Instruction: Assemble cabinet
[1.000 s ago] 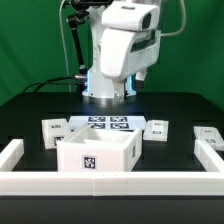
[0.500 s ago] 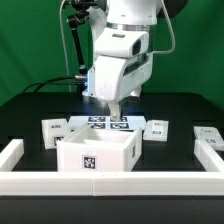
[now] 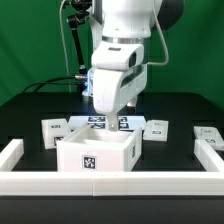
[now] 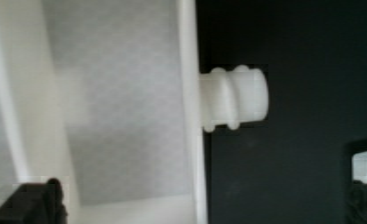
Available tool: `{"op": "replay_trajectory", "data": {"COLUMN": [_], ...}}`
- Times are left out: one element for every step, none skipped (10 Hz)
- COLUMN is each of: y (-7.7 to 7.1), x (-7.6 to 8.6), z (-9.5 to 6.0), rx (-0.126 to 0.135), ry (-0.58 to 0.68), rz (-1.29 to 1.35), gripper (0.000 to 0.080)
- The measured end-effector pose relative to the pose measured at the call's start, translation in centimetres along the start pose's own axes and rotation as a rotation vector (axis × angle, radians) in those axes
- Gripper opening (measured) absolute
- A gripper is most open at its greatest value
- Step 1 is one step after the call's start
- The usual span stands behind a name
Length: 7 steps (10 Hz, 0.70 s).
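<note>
Since the earlier frame, the arm (image 3: 118, 60) has been lowered toward the cabinet body (image 3: 96, 155), which stands mid-worktop (image 3: 35, 108). The fingers (image 4: 38, 203) are spread wide and empty. The approach step is in hand; alignment over one side and closure are judged necessary next.

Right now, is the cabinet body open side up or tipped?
Open side up: in the exterior view the cabinet stands level, rim on top, hollow showing.

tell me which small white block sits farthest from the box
The far-right block, alone by the rail on the exterior view's right. The left block and middle block sit close beside the box.
</note>
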<state>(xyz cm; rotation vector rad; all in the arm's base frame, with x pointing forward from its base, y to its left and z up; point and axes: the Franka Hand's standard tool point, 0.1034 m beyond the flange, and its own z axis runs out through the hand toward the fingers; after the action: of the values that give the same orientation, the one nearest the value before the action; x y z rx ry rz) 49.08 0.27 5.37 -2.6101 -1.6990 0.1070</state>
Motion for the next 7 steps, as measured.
{"op": "replay_trajectory", "data": {"y": [0.0, 0.0, -0.2, -0.5, -0.7, -0.7, -0.9], "x": [0.1, 0.1, 0.2, 0.3, 0.3, 0.3, 0.3], "z": [0.7, 1.4, 1.7, 1.9, 2.3, 2.6, 3.0], "rx": [0.010, 0.020, 0.025, 0.030, 0.037, 0.037, 0.040], "ry": [-0.002, -0.005, -0.007, -0.009, -0.011, -0.010, -0.010], "rz": [0.000, 0.001, 0.006, 0.015, 0.013, 0.013, 0.013], "gripper": [0.0798, 0.0798, 0.0798, 0.0798, 0.0798, 0.0798, 0.0798]}}
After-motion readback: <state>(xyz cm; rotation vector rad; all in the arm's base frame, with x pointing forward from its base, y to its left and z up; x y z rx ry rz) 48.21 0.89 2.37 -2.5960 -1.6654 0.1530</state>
